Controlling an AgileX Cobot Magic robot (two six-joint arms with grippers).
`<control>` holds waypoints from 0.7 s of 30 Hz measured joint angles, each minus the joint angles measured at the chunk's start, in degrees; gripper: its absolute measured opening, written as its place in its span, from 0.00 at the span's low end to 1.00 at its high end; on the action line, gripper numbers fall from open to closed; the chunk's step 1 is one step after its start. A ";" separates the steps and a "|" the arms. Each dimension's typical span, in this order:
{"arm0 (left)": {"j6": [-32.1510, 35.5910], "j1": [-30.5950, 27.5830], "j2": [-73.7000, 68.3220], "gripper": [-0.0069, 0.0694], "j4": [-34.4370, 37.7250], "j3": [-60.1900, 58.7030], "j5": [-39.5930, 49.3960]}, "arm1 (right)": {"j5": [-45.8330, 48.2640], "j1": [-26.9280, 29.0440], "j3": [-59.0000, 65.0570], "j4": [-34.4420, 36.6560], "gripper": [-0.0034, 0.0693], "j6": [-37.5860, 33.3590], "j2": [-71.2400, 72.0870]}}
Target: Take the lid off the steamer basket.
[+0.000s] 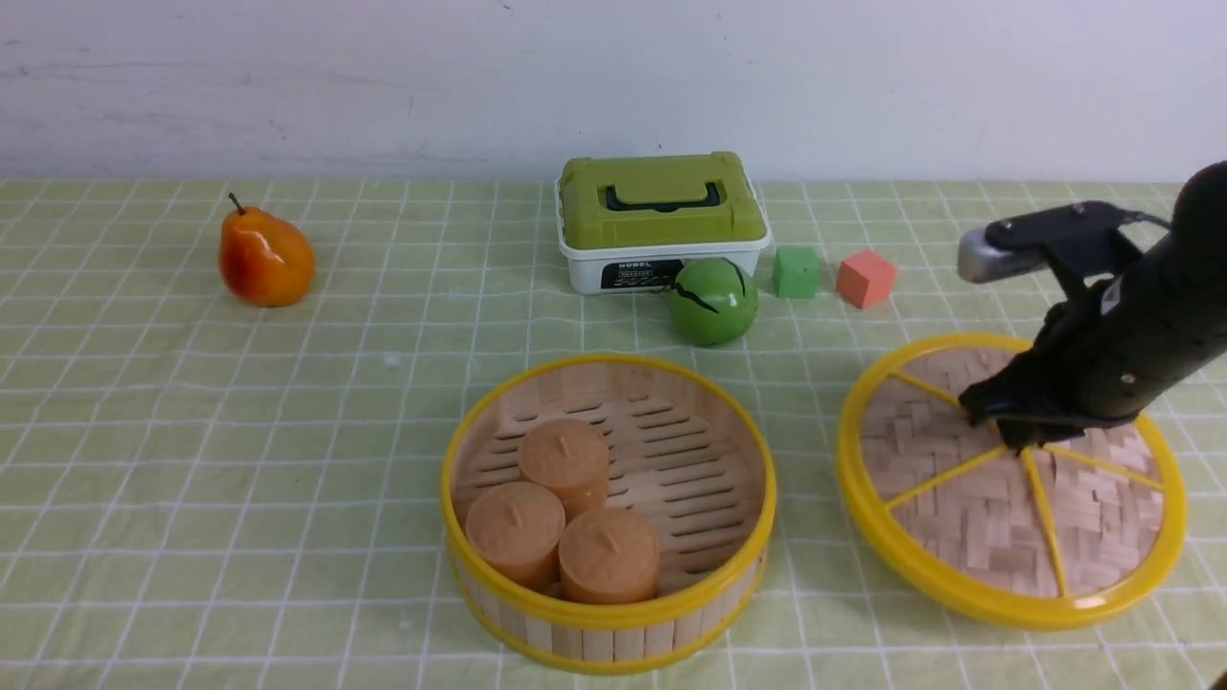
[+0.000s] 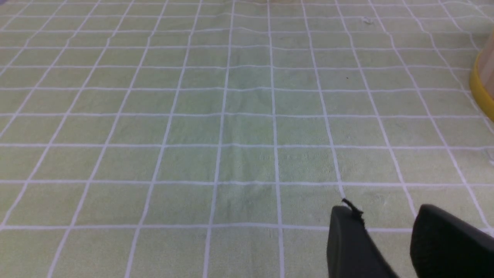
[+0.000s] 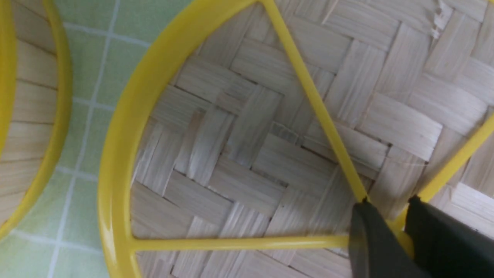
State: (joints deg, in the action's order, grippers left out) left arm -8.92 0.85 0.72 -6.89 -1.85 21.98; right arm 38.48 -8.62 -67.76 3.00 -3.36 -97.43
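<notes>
The steamer basket (image 1: pixel 613 644) stands uncovered at the front middle of the table, with three orange cylinders (image 1: pixel 566 522) inside. The lid (image 1: pixel 968 508) is to its right, apart from it, low over or on the cloth; I cannot tell whether it touches. My right gripper (image 1: pixel 1007 431) is shut on the lid's central knob, where the yellow spokes meet. In the right wrist view the gripper (image 3: pixel 388 208) pinches the knob over the woven lid (image 3: pixel 247 154), with the basket wall (image 3: pixel 27 116) beside it. My left gripper (image 2: pixel 386 212) is open and empty over bare cloth; the basket's rim (image 2: pixel 482 88) shows at that view's edge.
At the back middle stands a white box with a green lid (image 1: pixel 661 220), with a green ball (image 1: pixel 713 300) in front of it. A green cube (image 1: pixel 797 271) and an orange cube (image 1: pixel 866 278) lie to their right. A pear (image 1: pixel 266 257) lies at the back left.
</notes>
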 joint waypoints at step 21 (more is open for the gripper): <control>0.00 0.00 0.00 0.40 0.00 0.00 0.00 | -1.76 0.00 4.13 0.27 0.24 0.28 25.95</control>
State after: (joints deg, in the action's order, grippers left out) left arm -8.92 0.85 0.72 -6.89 -1.85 21.98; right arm 36.72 -8.62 -63.64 3.28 -3.08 -71.48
